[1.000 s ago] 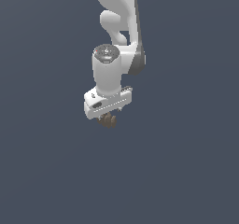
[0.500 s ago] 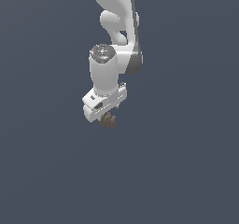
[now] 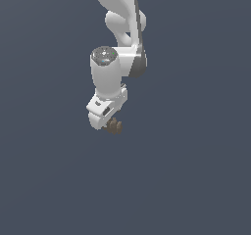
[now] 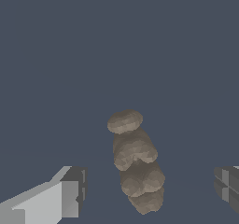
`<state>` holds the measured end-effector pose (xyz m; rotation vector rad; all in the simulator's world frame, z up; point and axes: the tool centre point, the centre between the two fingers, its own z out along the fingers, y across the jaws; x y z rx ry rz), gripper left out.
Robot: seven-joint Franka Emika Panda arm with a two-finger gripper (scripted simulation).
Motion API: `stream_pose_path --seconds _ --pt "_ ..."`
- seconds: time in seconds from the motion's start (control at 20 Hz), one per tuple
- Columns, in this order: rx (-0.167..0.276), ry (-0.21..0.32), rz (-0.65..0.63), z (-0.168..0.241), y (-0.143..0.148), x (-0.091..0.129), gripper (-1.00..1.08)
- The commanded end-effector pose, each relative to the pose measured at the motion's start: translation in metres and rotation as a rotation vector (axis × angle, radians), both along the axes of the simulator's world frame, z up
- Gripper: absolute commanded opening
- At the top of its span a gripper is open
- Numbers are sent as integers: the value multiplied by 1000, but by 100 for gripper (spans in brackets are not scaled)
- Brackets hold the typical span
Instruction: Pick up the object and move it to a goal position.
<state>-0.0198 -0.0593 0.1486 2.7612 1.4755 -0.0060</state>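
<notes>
Just below the white gripper (image 3: 112, 125), at about five o'clock from its body in the exterior view, we are seeing the object (image 3: 115, 126), a small dark-brown lump of rounded knobs. In the wrist view the object (image 4: 135, 162) is lying between the two fingers (image 4: 70, 190), closer to the light one than to the dark one at the far edge, with clear gaps on both sides. So we are reading the fingers as released and spread, touching nothing, with the grasp not yet made.

We are judging the thing to be light, since it is much smaller than the gripper, and stiff, like a stone or a root. Its bumpy surface is offering few flat faces, so it could twist or slip out when squeezed. The best hold, we are thinking, is across the thick middle knobs rather than on the narrow end knob, with the fingers closing on the two long flanks.

The surface is showing as one flat, even, dark blue-grey field with no edge, no texture and no other thing on it. We cannot tell from these views whether the object is resting on it or how high the gripper is hanging above it. No goal marker is showing anywhere around the arm
</notes>
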Motion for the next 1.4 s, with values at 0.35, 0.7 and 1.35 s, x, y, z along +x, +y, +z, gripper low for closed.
stream_pose_path --seconds 0.35,0.7,1.35 --pt "8 3 195 -2 -6 -6 100" --pt "10 3 268 -3 -8 -8 100" --pt "11 3 281 -21 -8 -9 100"
